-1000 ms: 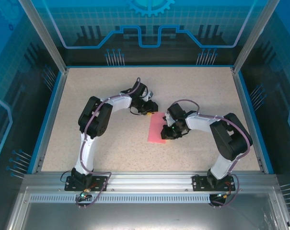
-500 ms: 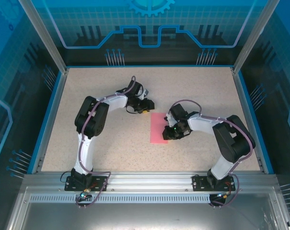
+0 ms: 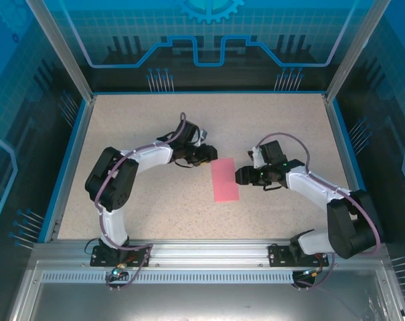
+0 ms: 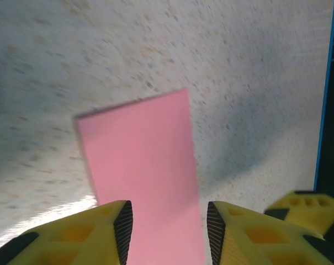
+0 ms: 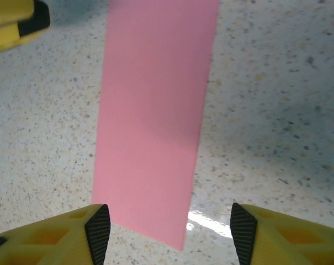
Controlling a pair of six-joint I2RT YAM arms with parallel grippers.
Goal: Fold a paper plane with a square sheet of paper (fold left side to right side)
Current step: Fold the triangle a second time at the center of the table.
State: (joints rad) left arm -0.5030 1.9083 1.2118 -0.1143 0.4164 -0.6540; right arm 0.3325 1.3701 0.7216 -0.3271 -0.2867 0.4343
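Note:
The square sheet of paper (image 3: 225, 179) lies flat on the speckled table as a narrow pink-red rectangle, folded in half. My left gripper (image 3: 207, 159) hovers at its far left corner. In the left wrist view that gripper (image 4: 169, 232) is open, and the paper (image 4: 139, 160) runs under the gap between its yellow fingers. My right gripper (image 3: 244, 176) sits just off the paper's right edge. It (image 5: 170, 232) is wide open, with the near end of the paper (image 5: 155, 110) in front of it, untouched.
The beige table (image 3: 155, 120) is bounded by a blue rim and clear enclosure walls. The rim (image 4: 324, 110) shows at the right of the left wrist view. Both arm bases stand at the near edge.
The right gripper has opened, let go of the paper and drawn back to the right. The left arm has swung lower and left at the elbow. The paper has shifted slightly right.

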